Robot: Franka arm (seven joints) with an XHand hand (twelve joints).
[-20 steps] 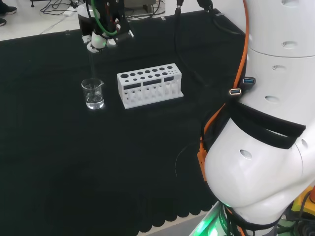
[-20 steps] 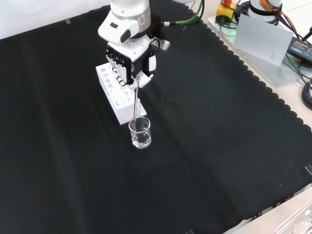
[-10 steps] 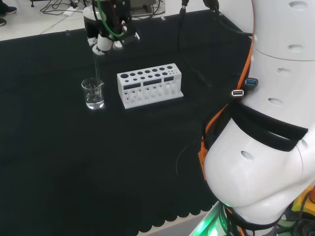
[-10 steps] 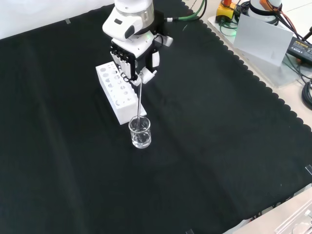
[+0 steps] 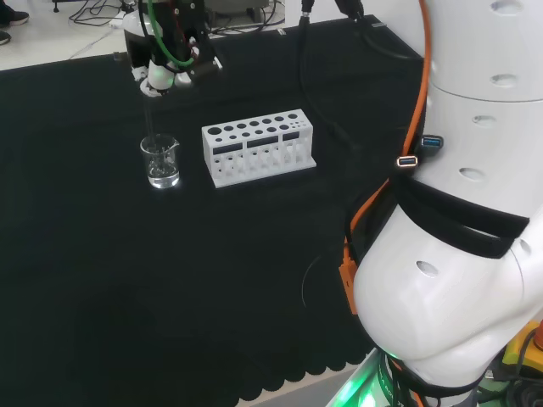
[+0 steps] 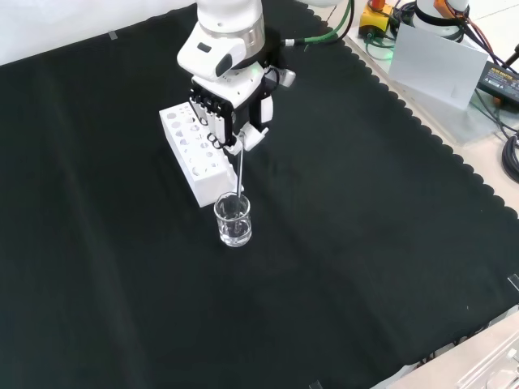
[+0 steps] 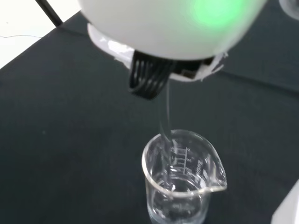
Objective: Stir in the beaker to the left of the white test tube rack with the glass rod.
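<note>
A clear beaker (image 7: 183,182) stands on the black cloth (image 7: 60,140), with its pouring lip and printed scale marks on the wall. A glass rod (image 7: 164,119) slants from under the blurred white hand (image 7: 168,28) and dips into the beaker just inside its rim. Black fingers (image 7: 148,80) curl beside the rod's upper part.

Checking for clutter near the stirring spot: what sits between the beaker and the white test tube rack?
Nothing: in the head view, bare black cloth separates the beaker from the white test tube rack.
</note>
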